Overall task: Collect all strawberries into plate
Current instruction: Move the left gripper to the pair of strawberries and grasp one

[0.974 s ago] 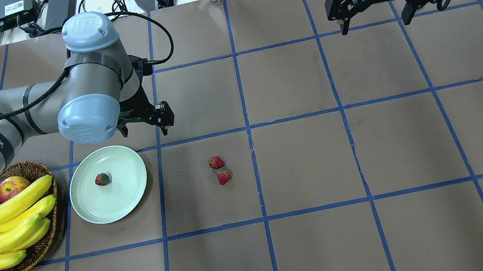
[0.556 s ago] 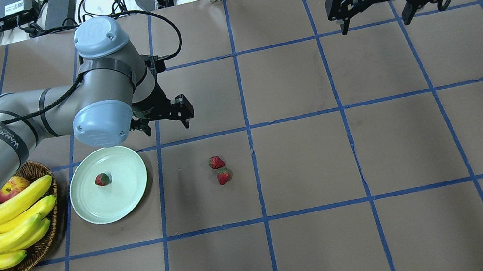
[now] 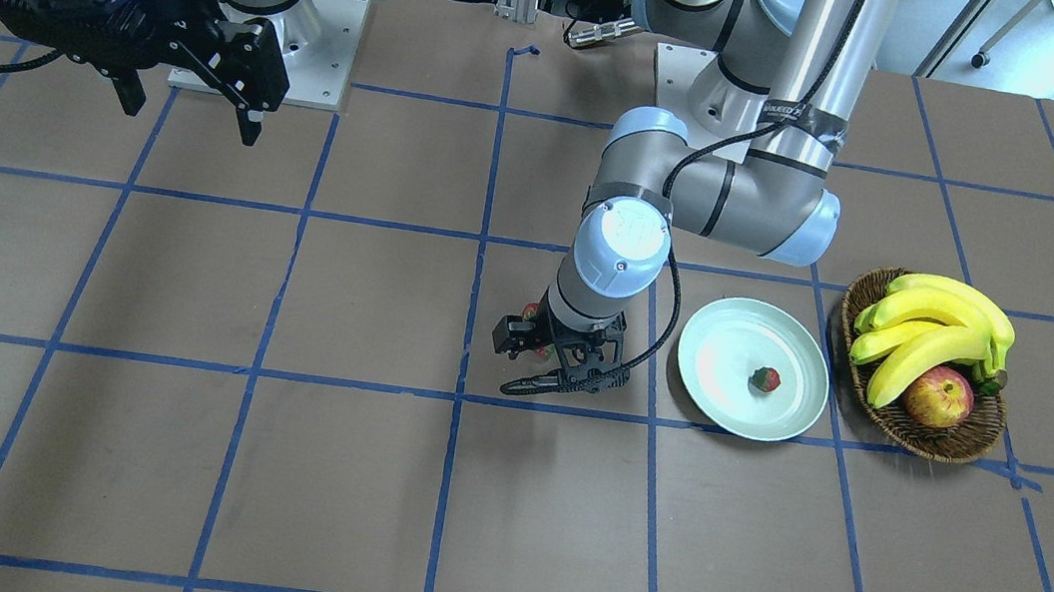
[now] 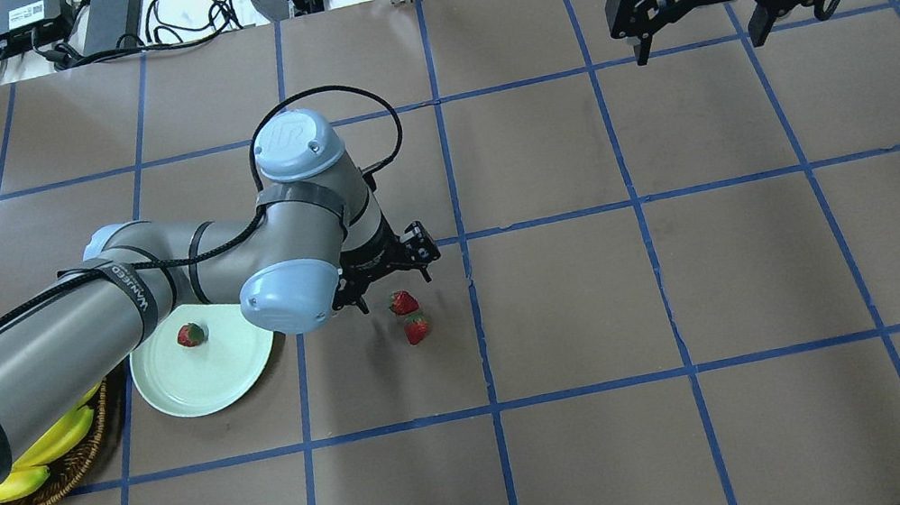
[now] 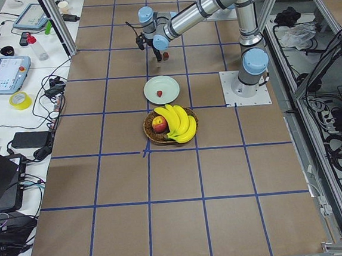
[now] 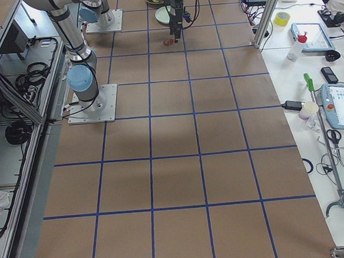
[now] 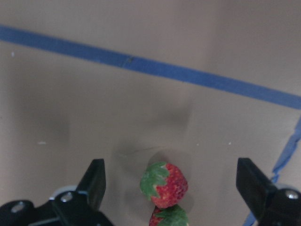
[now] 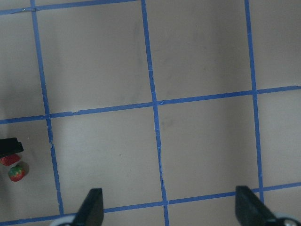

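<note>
Left end effector [image 4: 393, 286], released, over two strawberries [image 4: 403, 302].
Third strawberry [image 4: 190, 334] on the plate [image 4: 211, 395] at their 9 o'clock, banana basket [image 4: 42, 490] beyond; right end effector [image 4: 701, 50] released at 1 o'clock.

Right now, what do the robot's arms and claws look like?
The left arm is a grey tube with pale blue caps at its joints, black straps with white letters and a looping black cable. Both the left gripper and right gripper are black two-finger claws; the right one bears white writing.

Left pincer [image 6: 175, 38] low beside strawberries [image 6: 167, 42], seemingly not touching, pale plate [image 6: 162, 14] beyond
</note>
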Action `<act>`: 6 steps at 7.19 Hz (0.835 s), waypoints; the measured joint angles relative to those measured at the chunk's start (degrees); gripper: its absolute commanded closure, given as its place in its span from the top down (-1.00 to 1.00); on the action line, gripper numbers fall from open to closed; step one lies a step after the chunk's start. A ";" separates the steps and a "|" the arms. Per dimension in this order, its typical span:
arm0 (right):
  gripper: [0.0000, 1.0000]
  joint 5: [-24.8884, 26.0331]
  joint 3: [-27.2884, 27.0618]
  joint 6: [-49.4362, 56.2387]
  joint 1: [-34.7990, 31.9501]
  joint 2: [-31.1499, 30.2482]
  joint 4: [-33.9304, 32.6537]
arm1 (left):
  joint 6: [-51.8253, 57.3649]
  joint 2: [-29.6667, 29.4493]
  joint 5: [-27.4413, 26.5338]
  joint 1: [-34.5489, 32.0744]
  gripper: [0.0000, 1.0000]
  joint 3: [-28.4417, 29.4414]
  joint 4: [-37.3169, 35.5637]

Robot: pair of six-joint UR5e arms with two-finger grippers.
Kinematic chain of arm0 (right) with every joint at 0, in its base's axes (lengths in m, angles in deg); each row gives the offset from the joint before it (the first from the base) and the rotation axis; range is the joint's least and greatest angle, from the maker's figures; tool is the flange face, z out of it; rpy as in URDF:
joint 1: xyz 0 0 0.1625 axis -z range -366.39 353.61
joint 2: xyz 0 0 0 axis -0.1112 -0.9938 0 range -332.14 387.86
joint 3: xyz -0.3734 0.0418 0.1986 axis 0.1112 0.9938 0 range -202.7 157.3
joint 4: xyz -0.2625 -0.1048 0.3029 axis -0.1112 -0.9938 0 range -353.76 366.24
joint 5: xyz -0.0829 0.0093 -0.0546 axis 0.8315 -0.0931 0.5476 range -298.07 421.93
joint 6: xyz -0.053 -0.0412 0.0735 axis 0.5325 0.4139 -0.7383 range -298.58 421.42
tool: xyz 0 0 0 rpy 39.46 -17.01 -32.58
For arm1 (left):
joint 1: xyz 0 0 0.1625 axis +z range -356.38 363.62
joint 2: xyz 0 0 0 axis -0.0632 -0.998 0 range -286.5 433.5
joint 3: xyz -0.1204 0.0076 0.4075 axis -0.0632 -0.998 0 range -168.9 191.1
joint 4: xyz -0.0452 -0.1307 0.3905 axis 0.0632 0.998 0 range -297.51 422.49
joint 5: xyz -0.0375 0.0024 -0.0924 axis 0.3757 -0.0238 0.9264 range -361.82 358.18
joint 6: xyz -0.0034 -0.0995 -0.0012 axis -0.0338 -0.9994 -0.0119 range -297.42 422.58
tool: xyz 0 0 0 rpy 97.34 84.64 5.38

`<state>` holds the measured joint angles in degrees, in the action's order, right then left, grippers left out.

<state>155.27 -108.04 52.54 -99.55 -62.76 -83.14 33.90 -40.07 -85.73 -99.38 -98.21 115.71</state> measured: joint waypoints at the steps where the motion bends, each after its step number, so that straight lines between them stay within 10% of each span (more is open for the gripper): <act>1: 1.00 0.00 -0.02 0.00 0.00 -0.03 0.00 | -0.26 0.13 -0.05 -0.05 0.15 -0.37 -0.22; 3: 1.00 0.00 -0.08 0.02 0.00 -0.07 0.00 | 0.90 0.14 0.25 -0.04 -0.99 -0.42 -0.46; 6: 1.00 0.00 -0.14 0.03 0.02 -0.09 0.00 | 1.93 -0.33 0.36 -0.01 -1.00 0.74 -0.41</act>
<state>155.27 -108.18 52.57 -99.53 -62.85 -83.15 35.82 -40.40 -85.37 -99.39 -97.47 115.30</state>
